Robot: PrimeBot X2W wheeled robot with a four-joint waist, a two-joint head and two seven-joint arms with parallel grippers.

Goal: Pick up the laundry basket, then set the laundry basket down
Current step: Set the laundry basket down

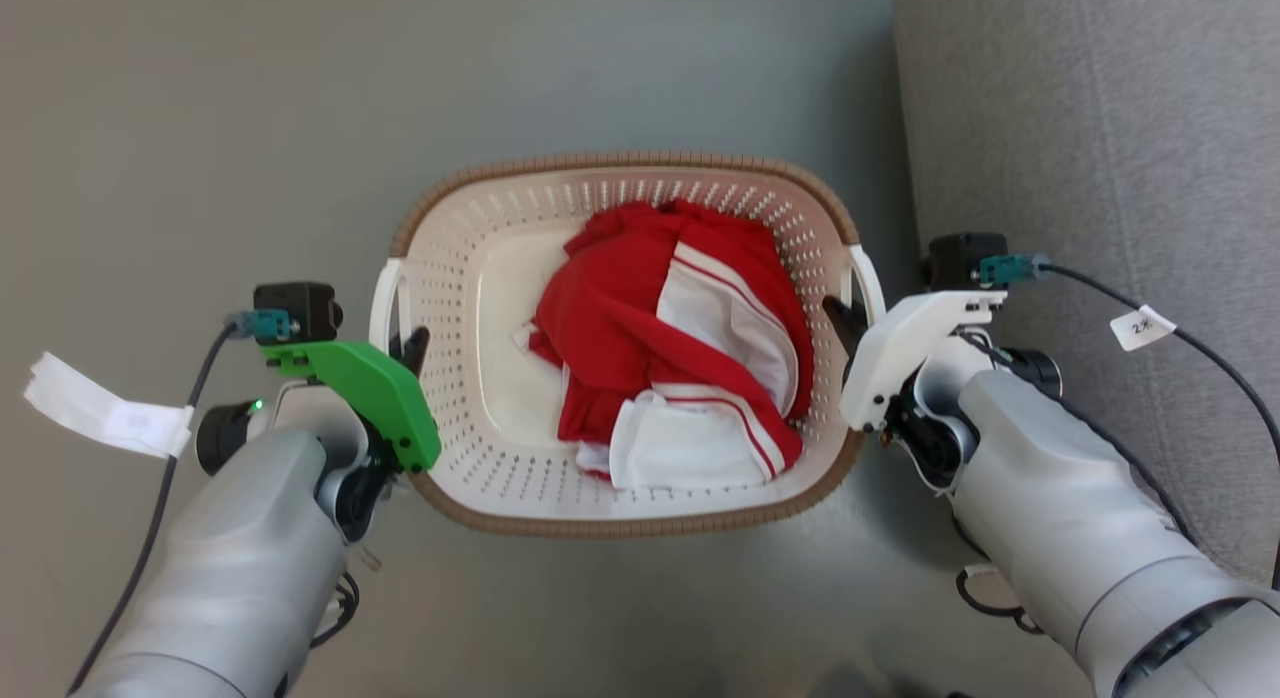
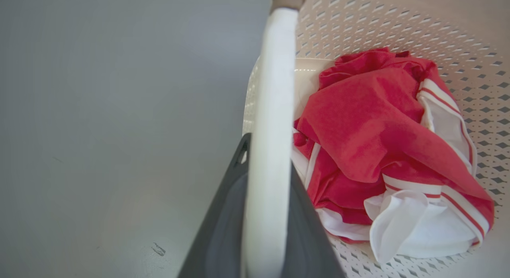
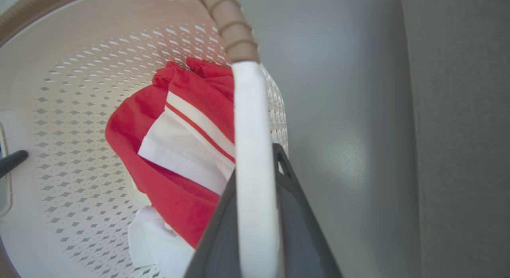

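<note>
Crumpled red-and-white cloth [image 1: 670, 348] hides the right floor of the cream perforated plastic laundry basket [image 1: 480, 278]; writing on the white cable tag [image 1: 1143, 327] is unreadable.

Left pincer [image 1: 405, 343] clamped shut; right pincer [image 1: 855, 323] likewise; forearms angling inward.

I count one laundry basket [image 1: 630, 161]. It has two white handles: a left handle [image 1: 385, 298] and a right handle [image 1: 868, 283]. Inside the basket lies one red-and-white bundle of cloth [image 1: 640, 318]; I cannot tell how many garments are in it. Two grippers of mine are at the basket, my left gripper [image 1: 408, 346] and my right gripper [image 1: 845, 323]. Two paper tags hang on my cables: a left tag [image 1: 105, 413] and a right tag [image 1: 1142, 327], one either side of the basket.
</note>
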